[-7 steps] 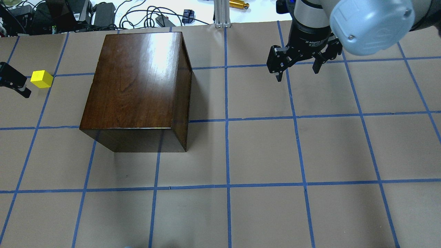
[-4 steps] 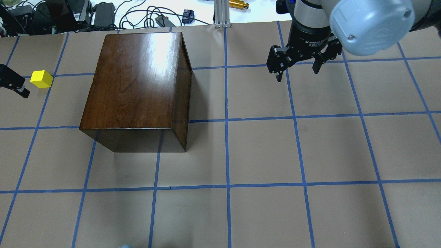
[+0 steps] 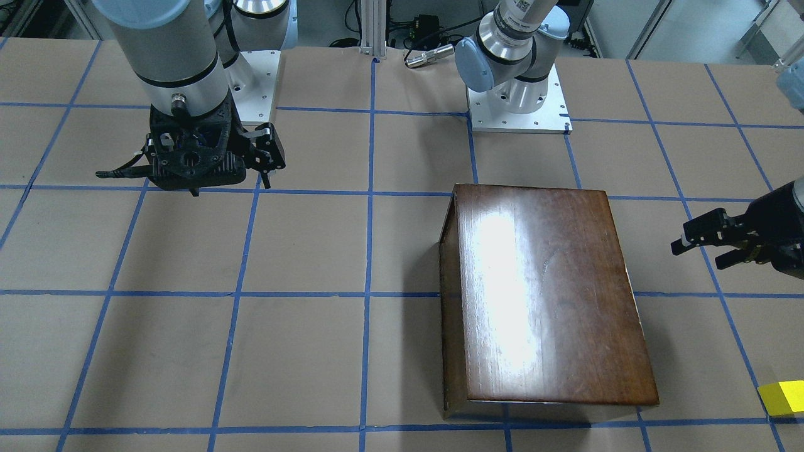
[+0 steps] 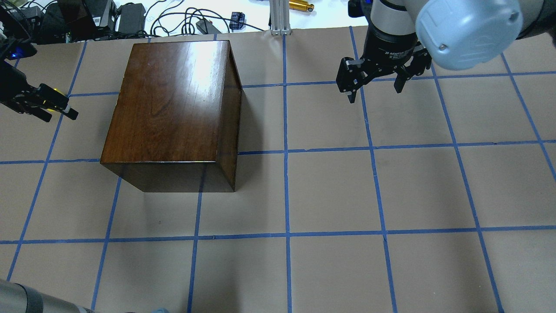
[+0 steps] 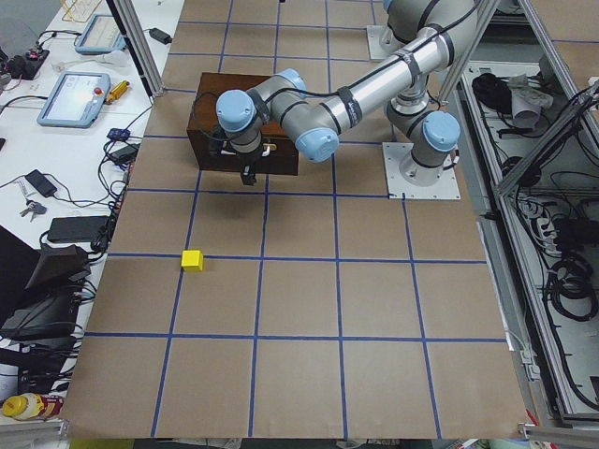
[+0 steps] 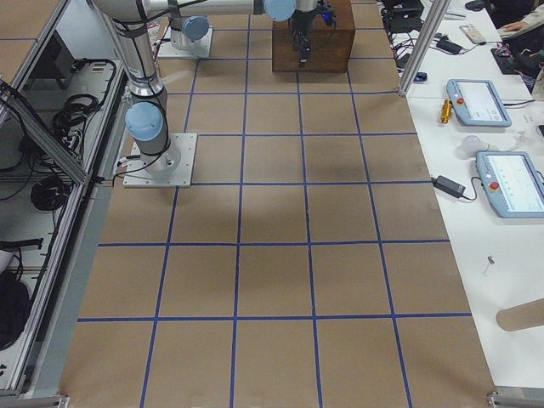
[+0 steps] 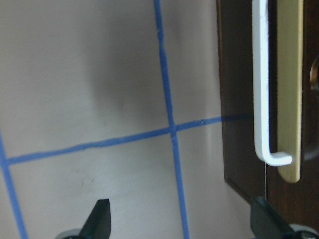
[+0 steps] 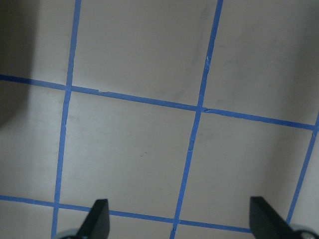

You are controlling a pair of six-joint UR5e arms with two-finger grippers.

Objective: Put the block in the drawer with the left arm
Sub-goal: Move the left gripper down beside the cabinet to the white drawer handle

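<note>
The yellow block (image 3: 782,397) lies on the paper-covered table to the left of the dark wooden box (image 4: 173,100). It also shows in the exterior left view (image 5: 193,260). In the overhead view my left gripper hides most of it. My left gripper (image 4: 58,115) is open and empty, raised beside the box's left face and apart from the block. The drawer is shut. Its dark front with a pale pull (image 7: 261,99) fills the right of the left wrist view. My right gripper (image 4: 373,87) is open and empty at the far right.
Cables and power bricks (image 4: 130,17) lie beyond the table's far edge, next to an aluminium post (image 4: 280,17). Teach pendants (image 5: 75,98) lie on a side table. Blue tape lines grid the brown paper.
My left gripper has moved right from the overhead view's left edge toward the box and now covers the block there. The right arm and the box have not moved.
</note>
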